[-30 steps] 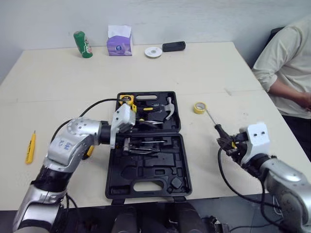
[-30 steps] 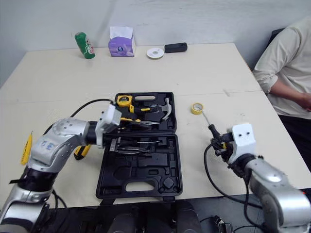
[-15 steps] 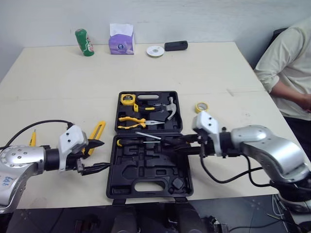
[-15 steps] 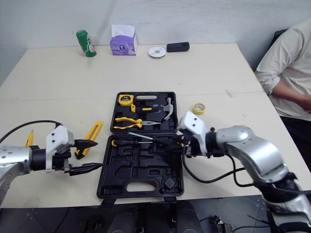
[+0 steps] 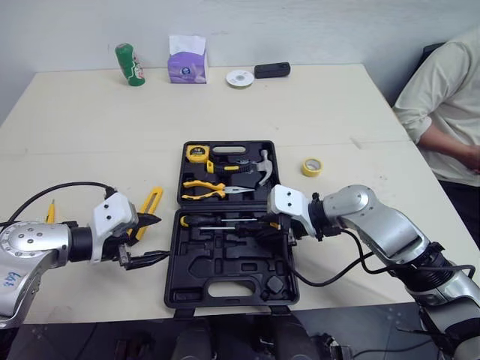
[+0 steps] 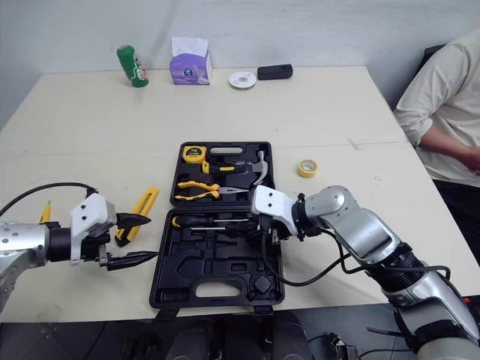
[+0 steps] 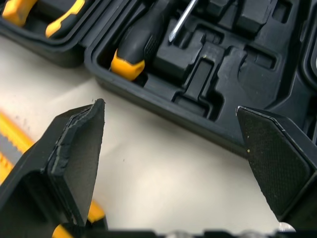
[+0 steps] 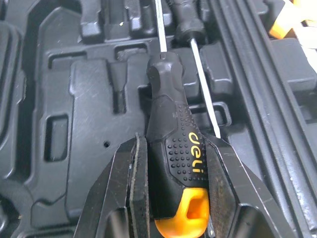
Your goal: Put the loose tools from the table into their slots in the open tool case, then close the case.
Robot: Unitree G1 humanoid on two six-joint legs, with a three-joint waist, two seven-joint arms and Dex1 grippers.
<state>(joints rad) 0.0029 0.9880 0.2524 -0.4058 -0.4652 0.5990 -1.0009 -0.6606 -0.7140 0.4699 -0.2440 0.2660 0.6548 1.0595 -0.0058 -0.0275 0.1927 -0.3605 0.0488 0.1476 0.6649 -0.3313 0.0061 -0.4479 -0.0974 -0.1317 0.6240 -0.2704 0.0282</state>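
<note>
Far left, nr table edge: small slim yellow pen-shaped tool (image 5: 50, 213), lying loose. Next, left gripper (image 5: 152, 238) hovers low over pale beige tabletop (image 5: 90, 135). Its fingers (image 7: 74, 153) are spread wide w/ nothing btwn them, tips pointing at the case's left edge. Long flat yellow tool (image 5: 153, 202) lies on the table just beside that gripper, on its far side, close to the case but outside it.

Centre: black moulded-plastic tool case (image 5: 225, 266), open flat.
- Far half holds yellow tape measure (image 5: 196, 153), yellow-handled pliers (image 5: 204, 186) and steel-headed hammer (image 5: 261, 161).
- Near half holds black-handled screwdriver w/ yellow butt (image 5: 193, 220), lying along the row nearest the hinge, butt to the left, shaft to the right.

Right gripper (image 8: 174, 141) is over the right side of the near half. It pinches the grip of a second black screwdriver w/ orange-yellow end cap (image 8: 168, 114). That shaft runs leftward alongside the first screwdriver's shaft. The handle sits low against the tray moulding; can't tell if it's fully seated in a slot.

Right of case: yellow tape roll (image 5: 311, 166) on the table, apart from the case. Far right edge: person in light shirt (image 5: 442, 90), seated.

Back of table, L to R: green can (image 5: 129, 67), purple tissue box (image 5: 186, 66), white disc (image 5: 240, 78), black oblong object (image 5: 270, 70).
</note>
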